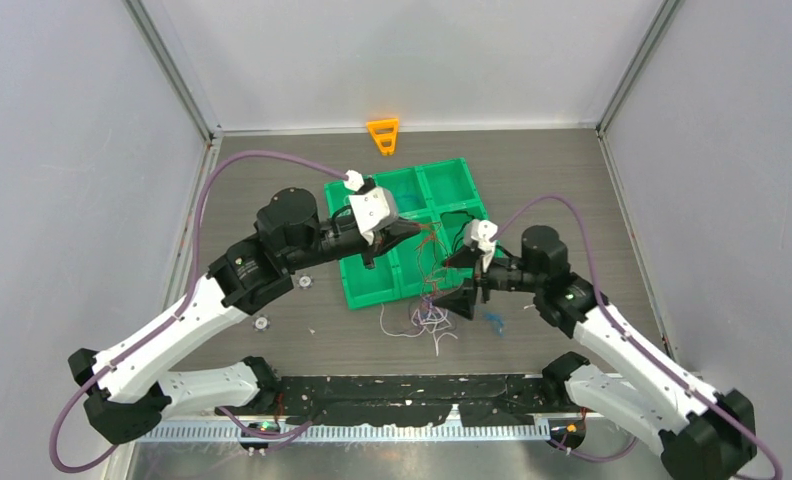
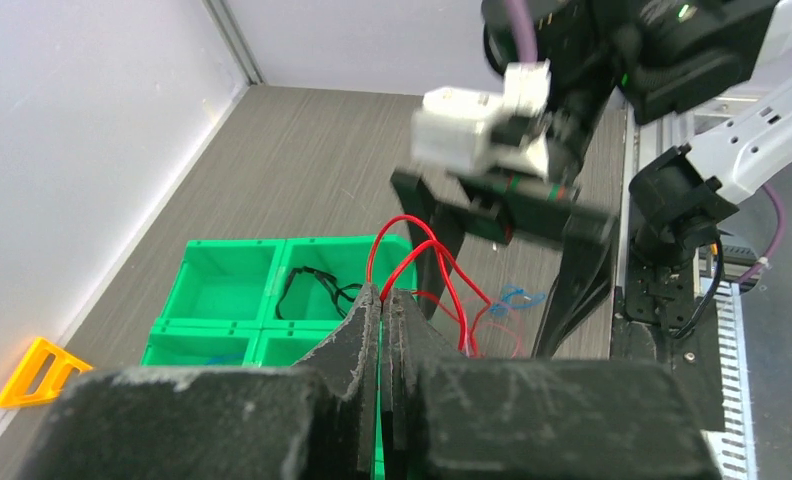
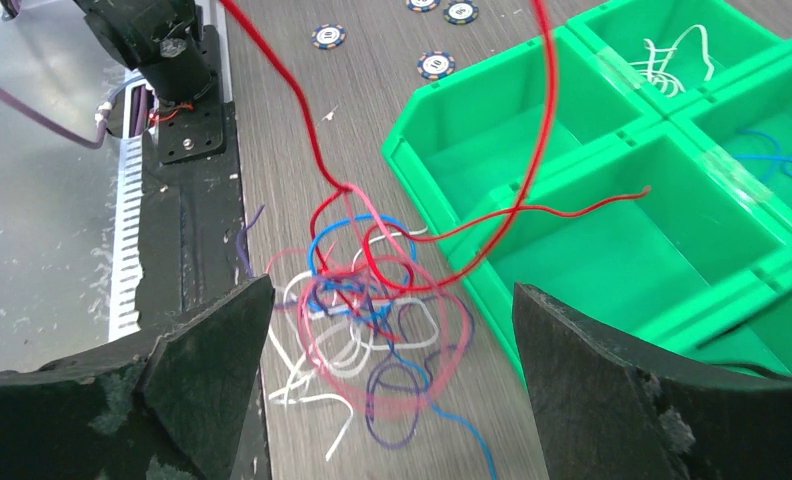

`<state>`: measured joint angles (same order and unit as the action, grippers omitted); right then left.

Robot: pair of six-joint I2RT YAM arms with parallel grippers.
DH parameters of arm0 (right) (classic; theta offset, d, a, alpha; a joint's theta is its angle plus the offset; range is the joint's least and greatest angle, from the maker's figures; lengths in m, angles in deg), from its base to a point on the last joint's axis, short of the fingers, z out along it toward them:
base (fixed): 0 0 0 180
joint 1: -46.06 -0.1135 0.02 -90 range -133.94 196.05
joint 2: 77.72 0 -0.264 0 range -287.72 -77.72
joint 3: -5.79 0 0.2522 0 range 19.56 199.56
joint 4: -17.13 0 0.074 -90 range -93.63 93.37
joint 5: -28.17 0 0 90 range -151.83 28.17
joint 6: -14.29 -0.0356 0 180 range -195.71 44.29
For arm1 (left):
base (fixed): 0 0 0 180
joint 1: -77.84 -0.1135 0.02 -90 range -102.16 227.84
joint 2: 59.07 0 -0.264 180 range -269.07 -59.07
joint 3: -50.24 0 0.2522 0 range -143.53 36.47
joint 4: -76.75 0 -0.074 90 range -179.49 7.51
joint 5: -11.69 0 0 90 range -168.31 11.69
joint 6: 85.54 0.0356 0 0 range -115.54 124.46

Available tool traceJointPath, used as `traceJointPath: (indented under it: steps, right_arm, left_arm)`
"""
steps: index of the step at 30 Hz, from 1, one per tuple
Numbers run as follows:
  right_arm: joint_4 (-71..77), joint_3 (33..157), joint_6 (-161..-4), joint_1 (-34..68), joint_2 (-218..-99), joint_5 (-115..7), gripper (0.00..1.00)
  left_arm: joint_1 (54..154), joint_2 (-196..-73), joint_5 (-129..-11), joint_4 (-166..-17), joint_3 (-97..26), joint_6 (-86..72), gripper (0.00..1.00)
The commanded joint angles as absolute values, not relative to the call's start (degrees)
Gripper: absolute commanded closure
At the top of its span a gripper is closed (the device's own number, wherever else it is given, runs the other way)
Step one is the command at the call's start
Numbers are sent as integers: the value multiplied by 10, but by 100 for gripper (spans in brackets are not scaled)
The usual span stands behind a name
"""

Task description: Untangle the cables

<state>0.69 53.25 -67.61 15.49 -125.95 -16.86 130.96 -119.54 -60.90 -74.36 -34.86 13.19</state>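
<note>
Right wrist shows cables (image 3: 357,290) snarled together: red, blue, white, purple.

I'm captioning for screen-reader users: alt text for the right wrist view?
The open right gripper hangs over a tangle of red, blue, white, pink and purple cables beside a green divided bin. One red cable runs up out of frame.

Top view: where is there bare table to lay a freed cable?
Bare table between the green bins and the right wall, and in the far-left corner left of the orange piece. Crowded at the cable tangle in front of the bins.
</note>
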Motion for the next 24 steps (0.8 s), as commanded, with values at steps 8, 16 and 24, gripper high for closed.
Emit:
traceJointPath:
  steps: [8,16,24]
  right_arm:
    - [218,503,-690,53,-1414,-272,71]
    - [116,472,-550,53,-1397,-267,71]
    - [89,469,-521,54,-1374,-256,58]
  left_arm:
    - [1224,-1189,-553,-743,-501,11,100]
    - [1180,-1183,-493,-729,-626,-5,100]
    - [1152,-1189,-502,-727,-677,-7,100]
